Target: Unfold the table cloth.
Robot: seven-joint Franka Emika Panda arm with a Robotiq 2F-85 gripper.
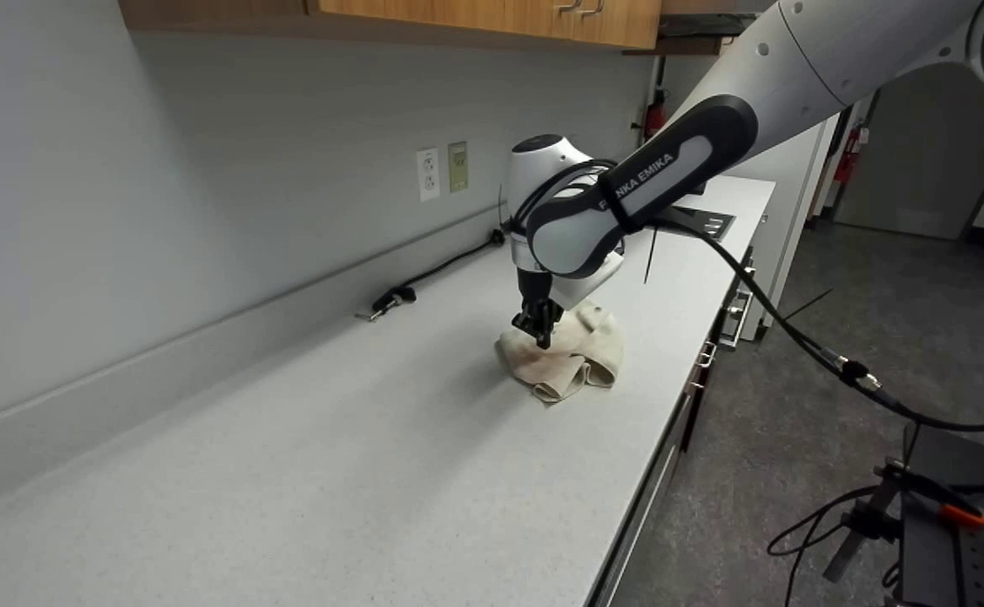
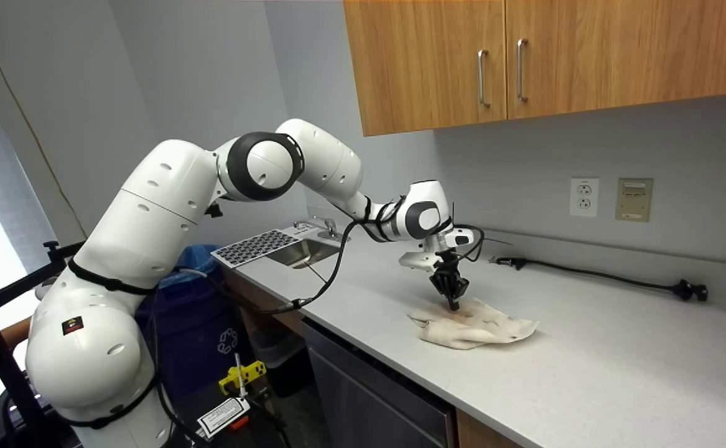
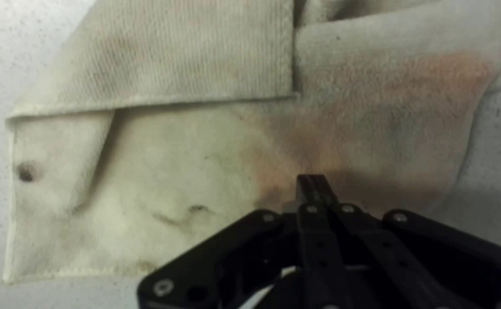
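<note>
The table cloth is a wrinkled cream-beige sheet with reddish-brown tinges, lying partly folded on the counter; it shows in both exterior views (image 1: pixel 597 341) (image 2: pixel 481 333). In the wrist view the cloth (image 3: pixel 164 150) has a ribbed flap folded over its upper part, and a small fold near its left edge. My gripper (image 1: pixel 544 340) points down over the cloth, also in an exterior view (image 2: pixel 454 306). In the wrist view the fingertips (image 3: pixel 314 178) are pressed together with no cloth visible between them. I cannot tell whether the tips touch the cloth.
The white counter (image 1: pixel 331 472) runs along a wall. A black cable with plugs (image 1: pixel 449 263) (image 2: pixel 599 277) lies near the wall behind the cloth. A sink (image 2: pixel 303 252) lies at the counter's far end. Wooden cabinets (image 2: pixel 431 62) hang above.
</note>
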